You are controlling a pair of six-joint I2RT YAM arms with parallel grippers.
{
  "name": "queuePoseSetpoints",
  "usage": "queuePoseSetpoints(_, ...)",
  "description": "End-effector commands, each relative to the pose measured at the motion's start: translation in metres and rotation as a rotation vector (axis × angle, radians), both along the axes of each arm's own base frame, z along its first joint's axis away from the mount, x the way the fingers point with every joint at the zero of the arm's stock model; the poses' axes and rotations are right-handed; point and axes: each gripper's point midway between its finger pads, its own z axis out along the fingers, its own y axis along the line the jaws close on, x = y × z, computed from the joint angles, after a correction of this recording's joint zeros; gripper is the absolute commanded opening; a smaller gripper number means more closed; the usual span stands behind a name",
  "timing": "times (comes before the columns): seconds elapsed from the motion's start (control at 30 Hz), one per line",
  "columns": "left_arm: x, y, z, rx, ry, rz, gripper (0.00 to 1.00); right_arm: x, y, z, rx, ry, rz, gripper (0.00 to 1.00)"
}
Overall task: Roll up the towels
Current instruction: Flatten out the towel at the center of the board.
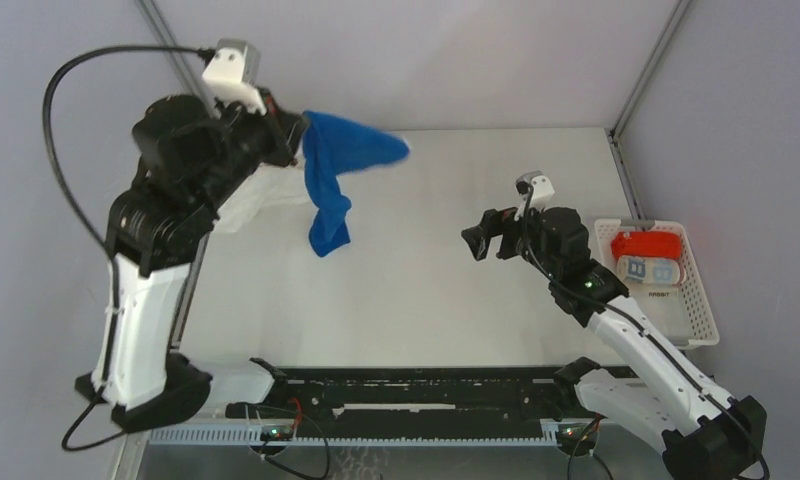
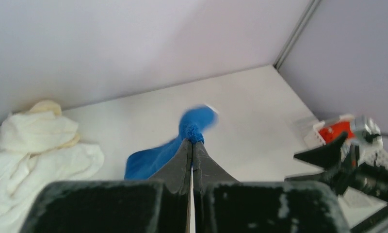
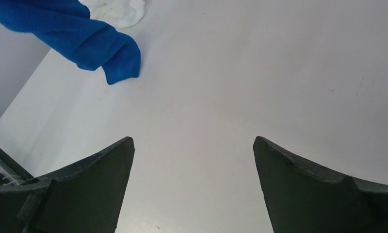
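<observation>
A royal blue towel (image 1: 336, 175) hangs in the air above the table at the back left, pinched at one edge by my left gripper (image 1: 298, 135). In the left wrist view the gripper (image 2: 192, 141) is shut on the blue towel (image 2: 194, 127), whose tail droops down to the left. The right wrist view shows the lower end of the blue towel (image 3: 85, 41) dangling. A heap of white and cream towels (image 2: 34, 145) lies at the back left. My right gripper (image 1: 479, 241) hovers mid-table, open and empty, its fingertips (image 3: 126, 145) wide apart.
A white slatted basket (image 1: 701, 310) stands at the right edge, holding a red rolled towel (image 1: 648, 244) and a light-blue patterned one (image 1: 649, 269). Grey walls close in the back and sides. A black rail (image 1: 416, 395) runs along the near edge between the arm bases.
</observation>
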Motion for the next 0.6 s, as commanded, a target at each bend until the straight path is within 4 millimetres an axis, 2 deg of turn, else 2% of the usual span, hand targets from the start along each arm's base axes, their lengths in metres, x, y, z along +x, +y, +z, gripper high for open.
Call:
queuePoseSetpoints(0.0, -0.041, 0.030, -0.021, 0.039, -0.036, 0.011, 0.00, 0.000, 0.004, -0.002, -0.009, -0.018, 0.037, 0.93)
queuePoseSetpoints(0.07, -0.048, 0.051, -0.052, 0.044, -0.004, 0.094, 0.00, 0.001, 0.012, -0.004, 0.004, -0.009, 0.068, 0.93)
queuePoseSetpoints(0.1, -0.048, 0.061, -0.078, 0.062, 0.033, 0.145, 0.00, 0.002, 0.016, -0.006, 0.007, -0.005, 0.079, 0.93)
queuePoseSetpoints(0.17, -0.052, 0.079, -0.111, 0.067, 0.068, 0.235, 0.00, 0.005, 0.024, -0.013, 0.007, 0.010, 0.104, 0.93)
queuePoseSetpoints(0.2, -0.054, 0.083, -0.119, 0.061, 0.075, 0.254, 0.00, 0.006, 0.030, -0.018, 0.008, 0.027, 0.121, 0.93)
queuePoseSetpoints(0.23, -0.054, 0.083, -0.138, 0.078, 0.109, 0.252, 0.00, 0.008, 0.037, -0.022, 0.010, 0.042, 0.141, 0.93)
queuePoseSetpoints(0.27, -0.055, 0.081, -0.147, 0.078, 0.127, 0.242, 0.00, 0.010, 0.045, -0.030, 0.008, 0.070, 0.167, 0.93)
queuePoseSetpoints(0.37, -0.056, 0.073, -0.159, 0.090, 0.152, 0.204, 0.00, 0.006, 0.075, -0.040, 0.006, 0.116, 0.275, 0.91)
queuePoseSetpoints(0.57, -0.045, 0.056, -0.150, 0.078, 0.148, 0.150, 0.00, -0.015, 0.129, -0.057, 0.006, 0.130, 0.449, 0.91)
